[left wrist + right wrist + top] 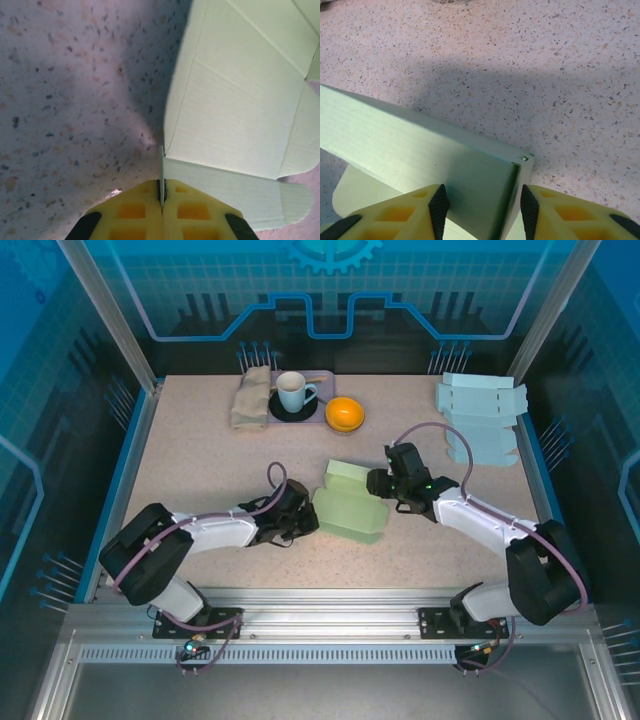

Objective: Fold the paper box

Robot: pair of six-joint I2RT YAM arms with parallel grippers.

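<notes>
We note: left wrist view crops paper box [240, 125] at top and right edges, and left gripper [162, 189] at bottom. Right wrist view: box runs off left and bottom; right gripper [480, 202] cropped at bottom; whether its pads press box, we can't tell. Pale scrap [451, 1] at top edge is unidentifiable. From above, blue blanks [480, 418] are too small for us to count.

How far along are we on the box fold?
Done: the green box has its walls creased up into a shell. In hand: left gripper pinches a thin paper edge; right gripper straddles the box's end. Left: the rounded tab sticks out untucked, so closing remains.
</notes>
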